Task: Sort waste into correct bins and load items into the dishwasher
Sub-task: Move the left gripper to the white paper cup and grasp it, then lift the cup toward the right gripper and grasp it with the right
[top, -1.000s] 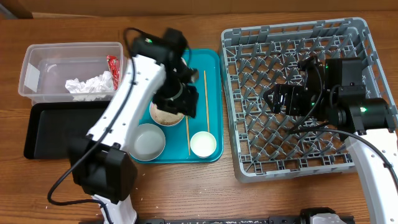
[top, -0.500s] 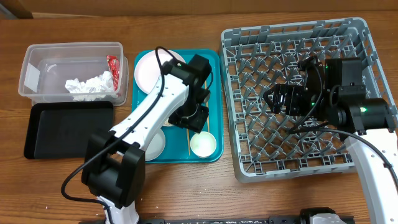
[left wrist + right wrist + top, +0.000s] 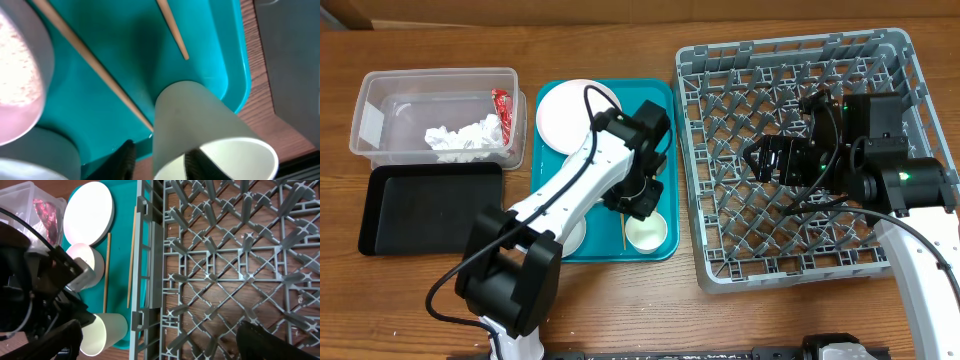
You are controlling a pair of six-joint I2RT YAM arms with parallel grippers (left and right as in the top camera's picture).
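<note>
My left gripper point(image 3: 640, 208) is over the teal tray point(image 3: 662, 110), closing. Its fingers point(image 3: 160, 162) straddle the wall of the small white cup point(image 3: 210, 125), one inside, one outside. The cup point(image 3: 647, 232) stands at the tray's front right. Two wooden chopsticks point(image 3: 95, 75) point(image 3: 172, 27) lie beside it. A white bowl with rice-like scraps point(image 3: 20, 75) and the grey-green bowl point(image 3: 576, 230) lie to the left. The white plate point(image 3: 570, 115) sits at the tray's back. My right gripper point(image 3: 765, 160) hangs open and empty over the grey dish rack point(image 3: 800, 70).
A clear tub point(image 3: 380, 110) at the back left holds crumpled tissue point(image 3: 460, 135) and a red wrapper point(image 3: 501, 103). A black tray point(image 3: 420, 205) lies in front of it. The rack's wall point(image 3: 150, 255) stands close beside the teal tray.
My left arm has swung right and toward the front of the teal tray, from over the scrap bowl to the cup, uncovering the plate. The right arm has not moved.
</note>
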